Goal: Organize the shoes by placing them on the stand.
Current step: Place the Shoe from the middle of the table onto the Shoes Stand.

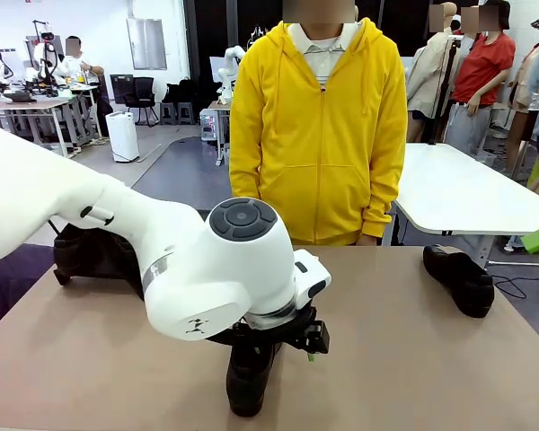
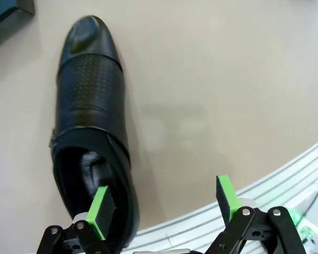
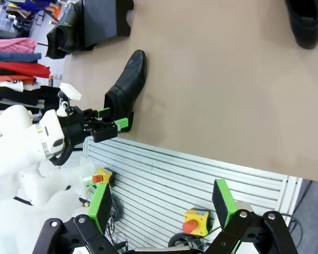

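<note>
On the near middle of the tan table [image 1: 413, 359], the near loafer [image 1: 249, 382], black and alone, directly below the wrist of the left arm [image 1: 207, 278]. Under that wrist, the left gripper [image 1: 296, 346], just above the shoe, jaws partly hidden from this side. At the far right, a second loafer [image 1: 460, 280], well apart from the first. At the far left, behind the arm, the dark stand [image 1: 90, 256], largely covered. Across the far edge, a person in a yellow hoodie [image 1: 319, 135], standing.

From the left wrist: left gripper wide open, green pads [image 2: 99, 210] spread, one over the heel opening of the near loafer, the other over bare table next to it. Contact with the leather impossible to judge. Shoe flat on its sole, perforated band across the vamp, toe pointing away toward a corner of the stand, with a gap between. White ribbed strip [image 2: 265, 211] along the near table edge.

From the right wrist: right gripper [image 3: 161, 203] open as well, holding nothing, high over the white ribbed strip and a yellow box with a red button [image 3: 193, 223]. Farther off, the left gripper at the heel end of the near loafer. Stand at the far left, a third loafer [image 3: 63, 29] against its outer side; on it or beside it, unclear. Second loafer at the far right, on bare table.
</note>
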Robot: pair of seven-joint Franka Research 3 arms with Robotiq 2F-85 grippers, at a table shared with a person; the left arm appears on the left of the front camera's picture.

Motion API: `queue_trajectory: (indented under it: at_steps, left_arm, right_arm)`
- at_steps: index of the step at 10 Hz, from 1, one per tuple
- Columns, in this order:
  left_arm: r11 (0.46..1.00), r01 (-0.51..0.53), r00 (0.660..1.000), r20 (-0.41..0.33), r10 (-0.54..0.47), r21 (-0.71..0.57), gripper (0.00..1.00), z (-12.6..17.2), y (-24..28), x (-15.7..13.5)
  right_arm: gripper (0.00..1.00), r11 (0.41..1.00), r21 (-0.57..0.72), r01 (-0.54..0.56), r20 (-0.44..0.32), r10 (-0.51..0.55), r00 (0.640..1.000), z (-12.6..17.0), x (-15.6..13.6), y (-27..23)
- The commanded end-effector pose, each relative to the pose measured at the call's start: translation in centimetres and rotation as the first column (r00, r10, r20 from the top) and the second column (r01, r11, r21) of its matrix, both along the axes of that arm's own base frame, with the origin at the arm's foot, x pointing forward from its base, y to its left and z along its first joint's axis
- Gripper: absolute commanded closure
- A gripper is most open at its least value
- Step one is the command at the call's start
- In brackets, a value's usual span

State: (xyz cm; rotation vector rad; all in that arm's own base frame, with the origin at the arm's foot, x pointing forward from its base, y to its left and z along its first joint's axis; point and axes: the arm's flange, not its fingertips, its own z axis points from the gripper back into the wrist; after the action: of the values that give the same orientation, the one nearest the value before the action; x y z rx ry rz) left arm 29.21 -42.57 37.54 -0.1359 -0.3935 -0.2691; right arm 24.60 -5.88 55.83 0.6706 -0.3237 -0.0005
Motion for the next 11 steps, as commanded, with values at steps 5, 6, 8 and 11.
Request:
queue_trajectory:
  at_steps: [5,6,8,11]
  left_arm:
    - [0.998,-0.040,0.999,-0.006,0.041,0.057,0.00,-3.8,-0.8,0.5]
    - [0.998,-0.036,0.999,-0.017,0.037,0.054,0.00,-4.0,-0.8,0.5]
    - [0.998,-0.035,0.999,-0.009,0.035,0.057,1.00,-3.8,-0.6,0.7]
    - [0.998,-0.030,1.000,-0.007,0.030,0.063,1.00,-3.8,-0.4,0.9]
  right_arm:
    - [0.00,1.000,0.006,-0.003,-0.001,0.003,1.000,0.3,0.0,-0.2]
    - [0.00,1.000,0.006,-0.003,-0.001,0.003,1.000,0.3,0.0,-0.2]
    - [0.00,1.000,0.006,-0.003,-0.001,0.003,1.000,0.3,0.0,-0.2]
    - [0.00,1.000,0.006,-0.003,-0.001,0.003,1.000,0.3,0.0,-0.2]
